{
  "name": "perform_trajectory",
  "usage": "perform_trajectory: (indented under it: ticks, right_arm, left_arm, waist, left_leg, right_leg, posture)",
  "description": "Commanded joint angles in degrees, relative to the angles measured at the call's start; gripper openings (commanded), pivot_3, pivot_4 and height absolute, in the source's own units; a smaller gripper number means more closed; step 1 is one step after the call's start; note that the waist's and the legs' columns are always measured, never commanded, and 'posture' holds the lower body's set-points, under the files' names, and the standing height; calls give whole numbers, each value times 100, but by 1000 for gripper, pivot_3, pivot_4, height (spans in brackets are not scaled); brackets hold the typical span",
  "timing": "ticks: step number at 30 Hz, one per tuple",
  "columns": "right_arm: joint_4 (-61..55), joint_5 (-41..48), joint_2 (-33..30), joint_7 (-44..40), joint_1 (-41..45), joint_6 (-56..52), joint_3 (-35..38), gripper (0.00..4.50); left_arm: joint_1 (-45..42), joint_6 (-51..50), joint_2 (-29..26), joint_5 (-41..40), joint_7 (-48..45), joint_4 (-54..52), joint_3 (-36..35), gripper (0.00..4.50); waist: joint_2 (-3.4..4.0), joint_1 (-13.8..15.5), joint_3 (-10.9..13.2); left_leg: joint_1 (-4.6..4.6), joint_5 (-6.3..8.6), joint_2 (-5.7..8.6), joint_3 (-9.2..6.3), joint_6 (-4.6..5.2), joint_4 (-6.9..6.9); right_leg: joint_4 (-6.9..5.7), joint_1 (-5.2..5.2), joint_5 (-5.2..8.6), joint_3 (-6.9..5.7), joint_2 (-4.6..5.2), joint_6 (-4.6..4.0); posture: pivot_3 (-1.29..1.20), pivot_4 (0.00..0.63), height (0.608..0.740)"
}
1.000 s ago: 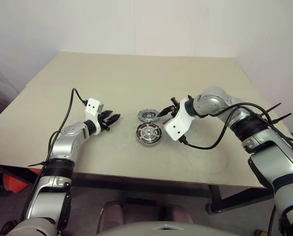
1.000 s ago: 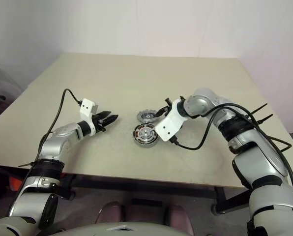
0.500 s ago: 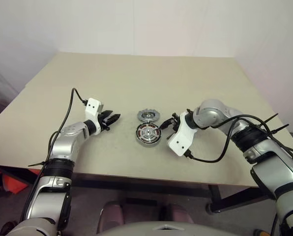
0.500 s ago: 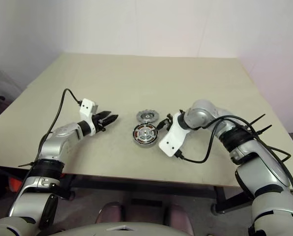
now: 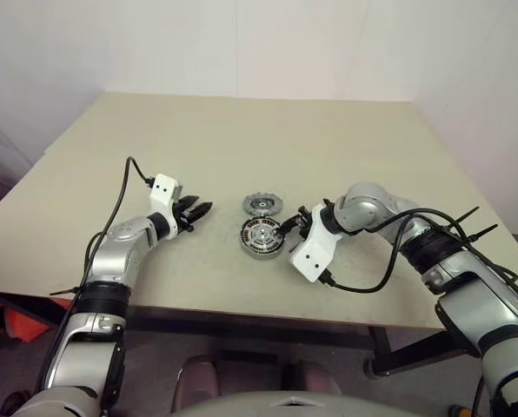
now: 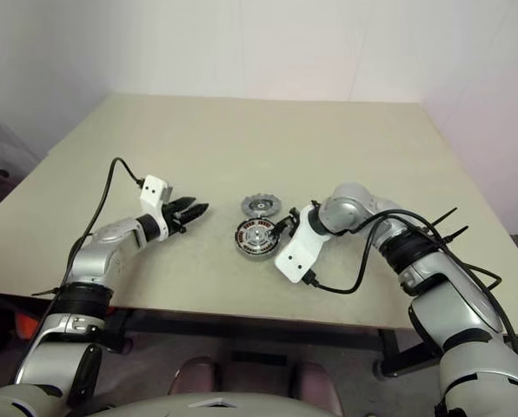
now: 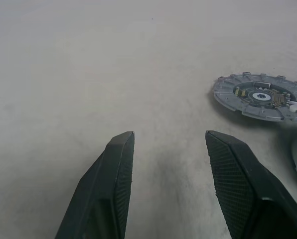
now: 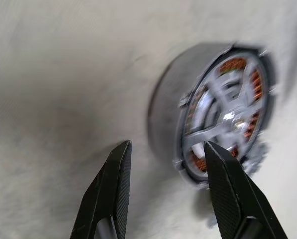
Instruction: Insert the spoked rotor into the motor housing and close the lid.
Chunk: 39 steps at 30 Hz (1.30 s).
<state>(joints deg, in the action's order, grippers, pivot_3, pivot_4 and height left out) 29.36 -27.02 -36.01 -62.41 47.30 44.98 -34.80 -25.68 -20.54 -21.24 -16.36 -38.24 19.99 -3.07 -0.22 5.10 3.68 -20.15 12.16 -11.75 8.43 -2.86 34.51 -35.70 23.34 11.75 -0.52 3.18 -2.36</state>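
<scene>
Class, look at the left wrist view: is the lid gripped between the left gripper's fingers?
No: the lid lies flat on the table, beyond the empty, open left gripper.

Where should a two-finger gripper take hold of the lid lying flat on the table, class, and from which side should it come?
Grip the lid across its notched outer rim, coming from above with the fingers pointing down. It lies flat and thin on the table, so only the rim gives two opposite faces. The side toward the motor housing looks tight, so the fingers probably fit better on the other two sides.
</scene>
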Motion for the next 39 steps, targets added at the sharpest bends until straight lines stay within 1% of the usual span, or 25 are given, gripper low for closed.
perform_trajectory:
  ticks: [1,2,3,5,6,7,8,14,16,18,19,24,28,30,32,35,37,39]
  right_arm:
    - [88,-51,5,22,178,22,16,2592]
    - [84,-29,3,-7,177,32,13,2592]
    - [55,27,3,-51,158,27,17,2409]
    - [-17,92,-3,-111,114,25,18,1939]
    - [-49,97,-9,-116,94,26,18,1637]
    - [-74,80,-17,-102,83,50,13,1244]
    - [-107,76,-26,-94,68,61,15,1009]
    - [-235,151,-19,-115,0,-37,60,1009]
    - [-222,122,12,-53,2,-127,90,660]
    - [-218,98,20,-10,1,-196,112,162]
    - [-230,103,16,-9,-8,-223,122,9]
    - [-348,249,-10,-64,-88,-413,169,9]
    - [-373,194,12,139,-100,-685,273,9]
    - [-513,376,35,69,-178,-1043,370,9]
    - [-962,843,103,-201,-374,-1874,575,9]
    - [-2058,1630,179,-867,-702,-3762,880,9]
    - [-2581,1816,221,-1056,-788,-4829,985,9]
    - [-2886,1835,219,-1098,-813,-5472,998,9]
  left_arm:
    - [-25,-9,-51,-27,20,-263,-81,2437]
    - [-21,-12,-50,-27,25,-269,-83,2437]
    - [-18,-15,-47,-28,30,-276,-85,2437]
    - [-17,-14,-45,-25,36,-278,-86,2437]
    - [-18,-14,-45,-25,37,-276,-87,2437]
    - [-21,-10,-47,-22,38,-268,-87,2437]
    - [-25,-8,-50,-21,40,-260,-90,2437]
    - [-52,10,-60,-20,45,-225,-98,2437]
    - [-62,14,-61,-18,45,-215,-99,2437]
    - [-68,16,-62,-16,46,-211,-99,2437]
    - [-68,18,-62,-16,49,-212,-99,2437]
    - [-75,31,-56,-16,61,-196,-105,2437]
    - [-64,42,-39,-19,72,-193,-101,2437]
    - [-53,47,-27,-17,79,-198,-93,2437]
    - [-40,46,-19,-20,86,-209,-89,2437]
    - [-12,48,-12,-17,96,-222,-82,2437]
    - [0,47,-10,-18,97,-226,-80,2437]
    - [9,40,-10,-20,102,-240,-77,2437]
  waist:
    - [0,-8,0]
    - [0,-11,0]
    - [0,-12,0]
    - [0,-16,0]
    - [0,-16,0]
    - [0,-12,0]
    - [0,-10,0]
    - [-1,-23,0]
    - [-1,-23,0]
    - [-9,-51,0]
    - [-9,-64,1]
    - [-9,-108,1]
    - [-9,-113,1]
    - [-10,-114,1]
    - [-11,-109,3]
    - [-9,-108,8]
    - [-9,-105,9]
    - [-9,-108,9]
  left_leg:
    - [1,0,0,0,0,0]
    - [0,0,0,0,0,0]
    - [0,0,0,0,0,0]
    - [0,0,0,0,0,0]
    - [1,0,0,0,0,0]
    - [0,0,0,0,0,0]
    - [0,0,0,0,1,0]
    - [1,2,0,0,3,0]
    - [1,2,0,0,3,0]
    - [4,2,-1,0,3,0]
    - [3,2,-2,0,3,0]
    - [3,2,-1,0,3,0]
    - [1,2,0,0,4,-1]
    - [3,2,-1,0,3,-1]
    - [3,1,-1,0,2,-1]
    - [0,1,-2,0,3,-2]
    - [-2,2,-3,0,3,-7]
    - [-2,1,-5,0,3,-18]
  right_leg:
    - [0,0,0,0,0,0]
    - [0,0,0,0,0,0]
    - [0,0,0,0,0,0]
    - [0,0,0,0,0,0]
    - [0,-1,0,0,0,0]
    - [0,-1,0,0,0,0]
    - [1,-1,0,0,0,0]
    - [2,-2,0,0,0,0]
    - [2,-2,0,0,0,0]
    - [2,-5,0,0,0,0]
    - [2,-5,0,-1,-1,0]
    - [2,-4,0,0,0,0]
    - [5,-4,0,0,0,0]
    - [4,-4,0,0,0,0]
    - [2,-5,0,0,0,0]
    - [5,-4,0,0,0,0]
    - [8,-3,0,-1,-1,0]
    - [15,-1,1,-3,-2,0]
  posture:
    - [0,0,740]
    - [0,0,740]
    - [0,0,740]
    - [0,0,740]
    - [0,0,740]
    - [0,0,740]
    - [0,0,740]
    - [0,0,740]
    - [0,0,740]
    - [0,0,740]
    - [0,0,740]
    - [0,0,740]
    - [0,0,740]
    - [0,0,740]
    - [0,0,740]
    - [0,0,740]
    - [0,0,740]
    - [0,0,740]
